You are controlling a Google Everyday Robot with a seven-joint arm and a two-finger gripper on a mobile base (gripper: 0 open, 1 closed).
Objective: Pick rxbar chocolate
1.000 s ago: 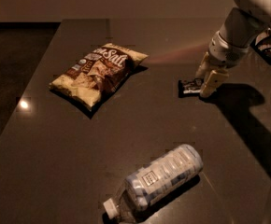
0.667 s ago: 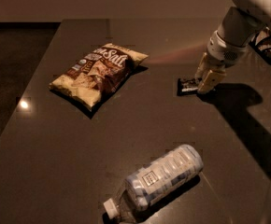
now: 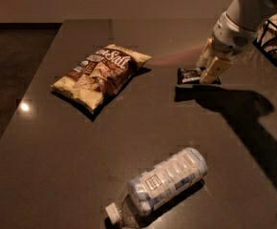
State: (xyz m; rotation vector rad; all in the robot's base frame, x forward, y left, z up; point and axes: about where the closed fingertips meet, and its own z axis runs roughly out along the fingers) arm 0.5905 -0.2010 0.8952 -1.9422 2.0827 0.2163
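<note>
The rxbar chocolate is a small flat black bar with white lettering, at the right of the dark table. My gripper comes down from the upper right and is shut on the bar's right end. The bar hangs a little above the table, with its shadow just below it.
A yellow-and-brown chip bag lies at the left centre. A clear plastic water bottle lies on its side near the front. A black wire rack stands at the far right edge. The table's left edge runs diagonally along the dark floor.
The gripper has risen slightly, and the bar has come up with it off the table surface. The chip bag and the bottle have not moved.
</note>
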